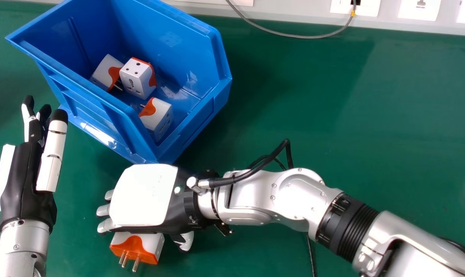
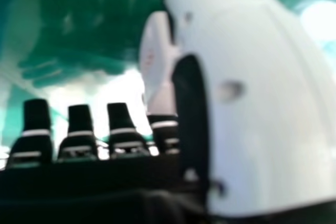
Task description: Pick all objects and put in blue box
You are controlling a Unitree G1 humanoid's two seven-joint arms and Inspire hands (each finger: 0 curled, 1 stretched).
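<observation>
My right hand is palm down just in front of the blue box, fingers relaxed and thumb apart. A white and orange plug adapter lies on the table at its near edge, between fingers and thumb, prongs towards the view's bottom; the hand hides its far part. In the right hand view my right hand shows fingers upright and a large white thumb. At the left of the head view, my left hand is open and holds nothing. Inside the box are three adapters.
The green table extends right of the box. A grey cable hangs along the back edge, by white sockets. Black cables run over my right wrist. The box's near corner is close behind the right hand.
</observation>
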